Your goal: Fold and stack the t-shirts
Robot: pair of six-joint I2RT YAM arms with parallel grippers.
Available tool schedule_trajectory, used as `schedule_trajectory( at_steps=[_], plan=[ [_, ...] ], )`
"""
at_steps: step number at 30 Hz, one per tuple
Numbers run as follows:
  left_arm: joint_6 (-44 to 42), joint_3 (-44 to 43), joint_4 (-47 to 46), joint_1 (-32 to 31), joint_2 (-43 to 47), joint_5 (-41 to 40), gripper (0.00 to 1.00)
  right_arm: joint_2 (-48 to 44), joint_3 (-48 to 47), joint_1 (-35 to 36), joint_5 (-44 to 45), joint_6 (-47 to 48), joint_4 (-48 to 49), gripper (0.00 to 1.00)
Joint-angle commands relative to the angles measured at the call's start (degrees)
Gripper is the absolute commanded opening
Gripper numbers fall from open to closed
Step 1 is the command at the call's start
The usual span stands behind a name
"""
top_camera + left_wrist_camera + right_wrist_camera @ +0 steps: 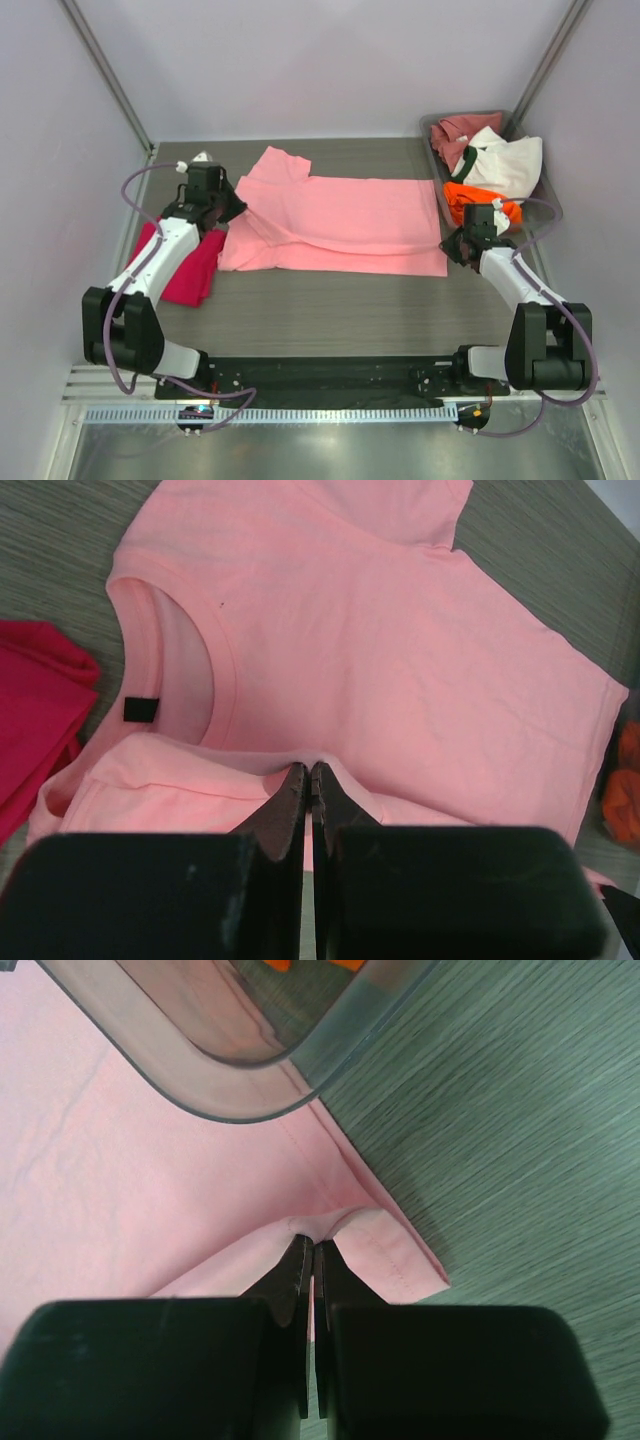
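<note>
Red t-shirt (pixel 185 265) is seen folded, near left of surface (pixel 330 310). Pink t-shirt (pixel 340 225) is spread centrally, its left fold pinched in the left hand (pixel 308 770), a fold by its right hem pinched in the right hand (pixel 307 1242). Other t-shirts (pixel 500 165) are heaped in far-right bin (pixel 548 200).

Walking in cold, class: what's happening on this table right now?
Two arms are working on a pink shirt spread on the table. The left gripper is shut on a raised fold near the collar; the right gripper is shut on a fold near the hem at the other end. A red shirt lies at the left, apparently folded. A bin at the right holds an orange shirt, a white shirt and a rose shirt, crumpled.
</note>
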State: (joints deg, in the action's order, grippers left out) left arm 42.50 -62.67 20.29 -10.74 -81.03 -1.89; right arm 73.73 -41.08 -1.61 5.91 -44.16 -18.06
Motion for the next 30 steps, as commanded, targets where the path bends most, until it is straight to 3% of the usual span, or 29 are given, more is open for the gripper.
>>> schedule_trajectory(
  at_steps=[1, 4, 7, 9, 10, 22, 30],
  plan=[
    [-1.4, -4.1, -2.8, 0.2, -1.7, 0.5, 0.0, 0.4, -2.3, 0.1, 2.7, -0.8, 3.0, 0.01],
    [-1.5, -6.1, -2.9, 0.3, -5.4, 0.2, 0.0, 0.5, -1.5, 0.1, 2.0, -1.5, 4.8, 0.04],
    [-1.4, -8.1, -2.8, 0.3, -8.0, 0.0, 0.0, 0.3, -0.2, 0.3, 1.1, -1.8, 7.2, 0.19],
    [-1.4, -9.2, -2.9, 0.3, -11.2, -0.1, 0.0, -0.3, 0.3, 0.5, 1.3, -1.9, 7.9, 0.45],
    [-1.5, -10.7, -2.8, 0.3, -12.2, 0.0, 0.0, -0.6, 0.6, 0.5, 1.3, -1.9, 8.0, 0.51],
    [-0.9, -17.5, -2.9, 0.4, -23.4, 1.7, 0.02, -16.9, 15.4, 1.1, 3.5, -8.2, 8.7, 0.5],
    [-0.9, -22.0, -2.5, 0.4, -27.5, 3.9, 0.01, -13.8, 19.0, 1.6, 5.0, -10.8, 11.5, 0.5]
  ],
)
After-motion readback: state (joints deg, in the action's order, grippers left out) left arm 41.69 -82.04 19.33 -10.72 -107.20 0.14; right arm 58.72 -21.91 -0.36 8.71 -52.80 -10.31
